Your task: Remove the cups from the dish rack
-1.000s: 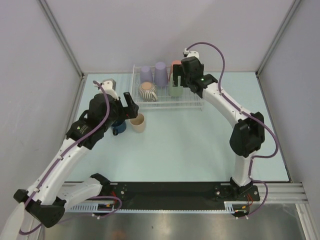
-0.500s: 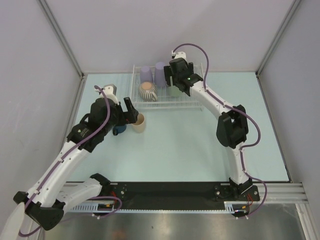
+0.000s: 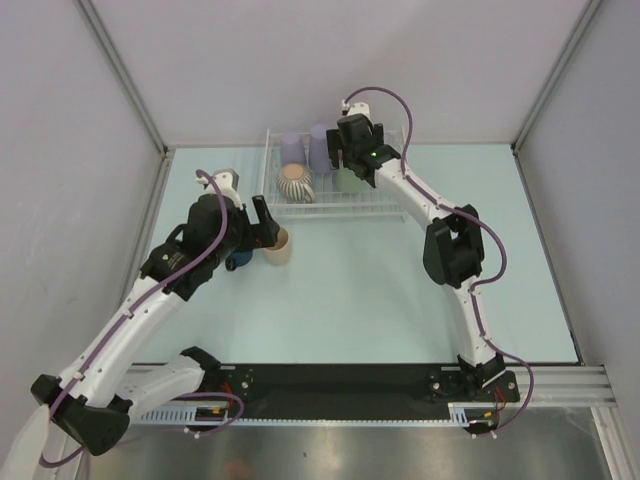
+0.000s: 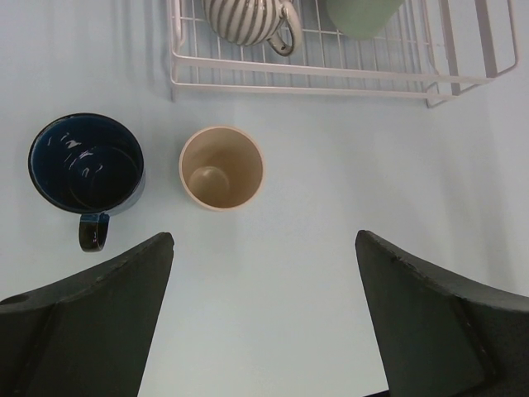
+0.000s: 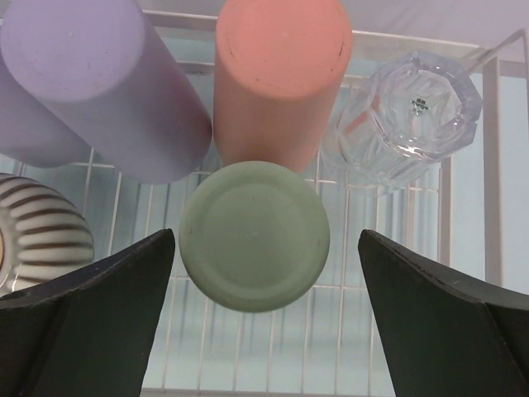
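The white wire dish rack holds two upside-down lavender cups, a salmon pink cup, a pale green cup and a ribbed beige-white cup standing upside down. My right gripper is open and hovers straight above the green cup, one finger on each side of it. The tan cup and the dark navy mug stand upright on the table in front of the rack. My left gripper is open and empty, above the table just in front of the tan cup.
A clear faceted glass stands upside down in the rack to the right of the salmon cup. The rack's front rail runs just beyond the tan cup. Grey walls close in the table on three sides.
My right gripper has moved left and back over the rack and now sits above the green cup. My left gripper has shifted slightly, still open beside the tan cup.
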